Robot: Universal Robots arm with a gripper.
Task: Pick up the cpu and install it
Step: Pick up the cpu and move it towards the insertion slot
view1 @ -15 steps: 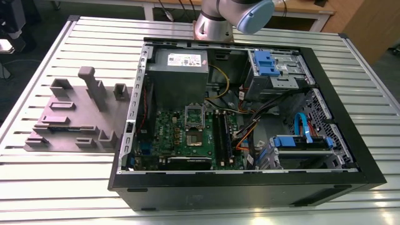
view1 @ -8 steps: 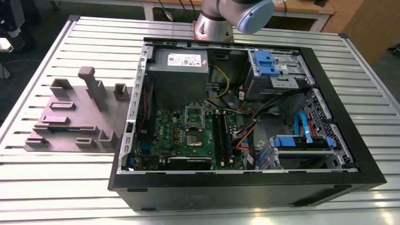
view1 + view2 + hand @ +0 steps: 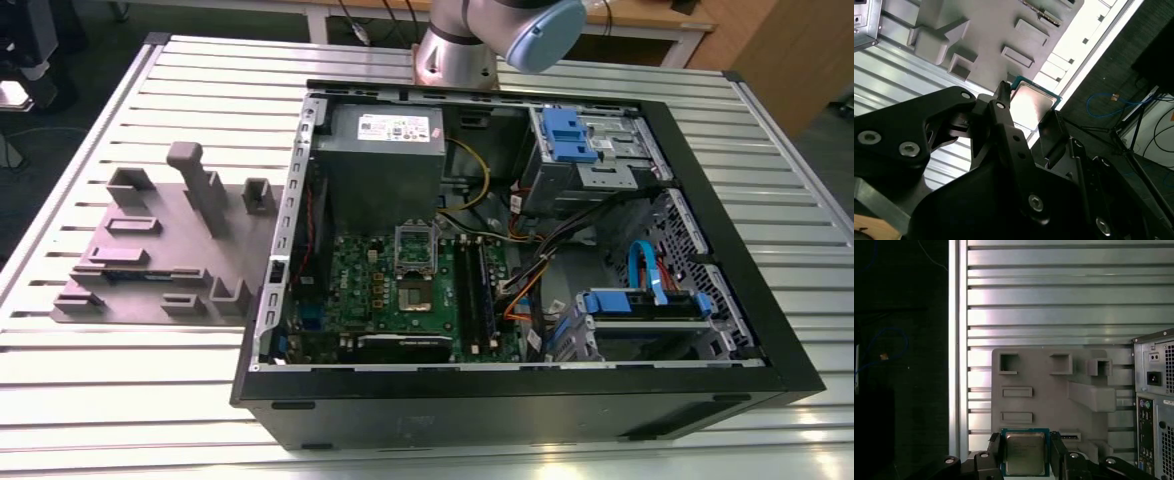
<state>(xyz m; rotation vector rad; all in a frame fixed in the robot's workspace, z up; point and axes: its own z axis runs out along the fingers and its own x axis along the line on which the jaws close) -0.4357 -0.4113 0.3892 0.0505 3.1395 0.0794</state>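
A: Where's the cpu (image 3: 1025, 454)?

B: Pinched in the gripper (image 3: 1026, 109). Both wrist views show a finger (image 3: 995, 450) pressed on each of two opposite edges, metal top to the camera. It hangs over the grey tray (image 3: 1054, 400) and seems lifted clear of it.

A: Is the grip sound?

B: It looks so. The chip sits square between the fingers.

A: What matters in this carry?

B: I'd keep it level with a light squeeze. Only the rim is held, so a jolt could twist it. The socket (image 3: 416, 297) lies inside the case (image 3: 747, 330), well apart from the tray.
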